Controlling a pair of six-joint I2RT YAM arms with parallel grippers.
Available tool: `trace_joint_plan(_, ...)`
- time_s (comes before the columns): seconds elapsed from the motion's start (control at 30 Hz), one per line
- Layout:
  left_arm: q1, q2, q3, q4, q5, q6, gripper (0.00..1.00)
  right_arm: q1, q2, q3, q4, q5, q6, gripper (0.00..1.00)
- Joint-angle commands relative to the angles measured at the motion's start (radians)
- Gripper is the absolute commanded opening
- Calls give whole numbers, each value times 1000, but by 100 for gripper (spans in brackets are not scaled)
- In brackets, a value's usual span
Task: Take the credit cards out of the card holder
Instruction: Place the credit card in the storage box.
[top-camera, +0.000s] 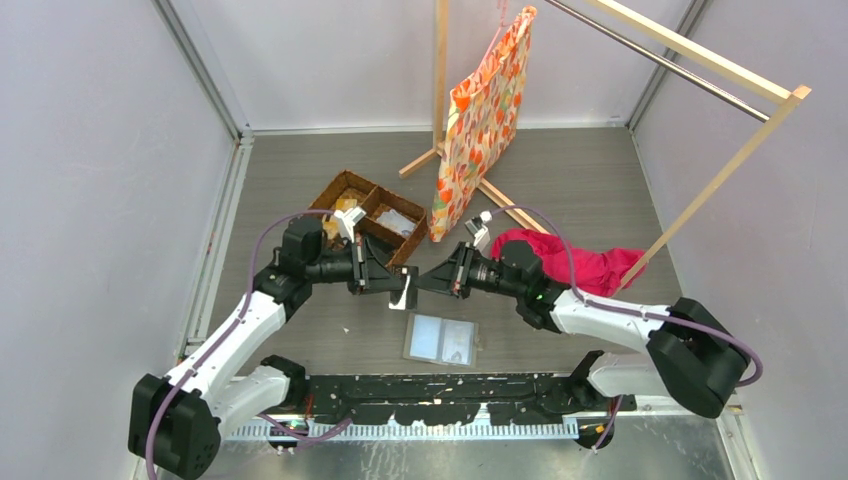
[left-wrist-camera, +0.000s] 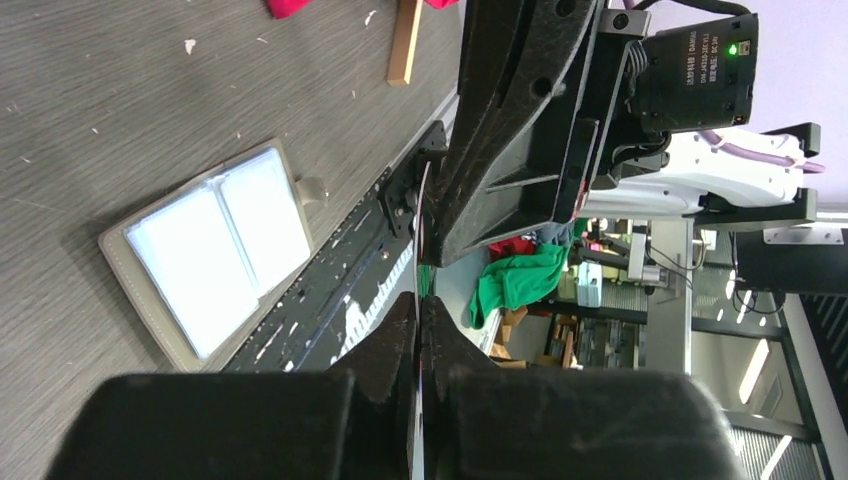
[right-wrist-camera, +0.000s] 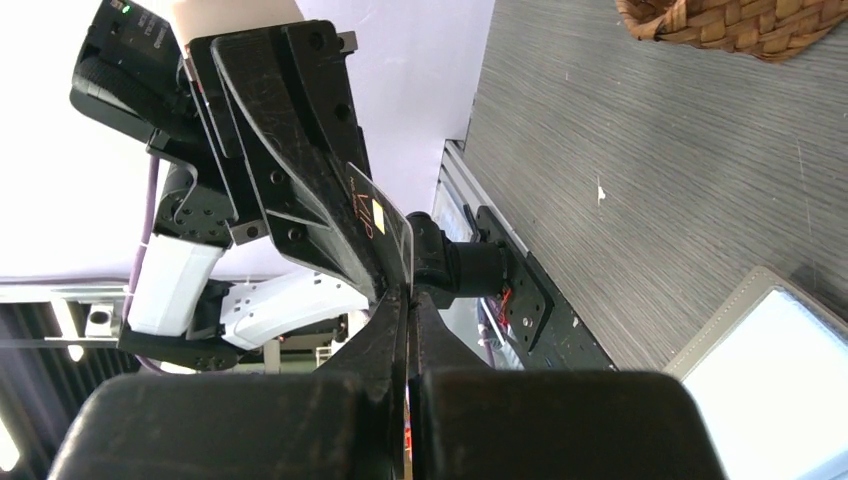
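Observation:
The card holder (top-camera: 441, 338) lies open and flat on the table near the front, pale blue panels up; it also shows in the left wrist view (left-wrist-camera: 215, 260) and at the right wrist view's lower right (right-wrist-camera: 780, 370). One black credit card (top-camera: 404, 293) is held upright above the table, behind the holder. My left gripper (top-camera: 398, 288) and right gripper (top-camera: 420, 283) meet tip to tip, both shut on this card. In the left wrist view the card is edge-on (left-wrist-camera: 424, 215) between my jaws (left-wrist-camera: 420, 300). In the right wrist view its face shows (right-wrist-camera: 385, 220) above my jaws (right-wrist-camera: 410, 295).
A brown wicker divided basket (top-camera: 368, 215) stands behind the left gripper, its corner also in the right wrist view (right-wrist-camera: 740, 25). A floral bag (top-camera: 485, 120) hangs on a wooden rack (top-camera: 720, 170) at the back. A red cloth (top-camera: 575, 262) lies behind the right arm.

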Motion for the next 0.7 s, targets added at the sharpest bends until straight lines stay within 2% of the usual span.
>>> trace_joint_plan(0.0, -1, -9, 20, 6, 10, 8, 1, -6, 24, 24, 30, 13, 25, 16)
trace_joint_plan(0.07, 6, -17, 39, -66, -44, 30, 1, -17, 16, 30, -32, 24, 15, 62)
trace_joint_plan(0.1, 16, -21, 60, -126, -87, 49, 1, -25, -3, 30, -79, 36, 8, 73)
trace_joint_plan(0.13, 28, -21, 86, -204, -126, 76, 1, -34, -32, 28, -132, 58, -4, 78)
trace_joint_plan(0.2, 52, -25, 144, -328, -202, 136, 1, -50, -120, 30, -269, 126, -53, 85)
trace_joint_plan(0.23, 64, -29, 162, -363, -241, 151, 1, -53, -167, 38, -394, 176, -84, 88)
trace_joint_plan(0.3, 86, -36, 178, -384, -325, 142, 0, -58, -268, 77, -586, 267, -164, 94)
trace_joint_plan(0.4, 99, -30, 172, -344, -464, 52, 1, -66, -333, 178, -850, 380, -272, 96)
trace_joint_plan(0.5, 101, -29, 144, -266, -572, -30, 1, -66, -384, 226, -978, 491, -307, 96)
trace_joint_plan(0.6, 101, -14, 133, -218, -714, -76, 1, -66, -421, 237, -1031, 544, -315, 97)
trace_joint_plan(0.67, 99, 1, 111, -146, -761, -113, 1, -66, -424, 245, -1052, 553, -324, 97)
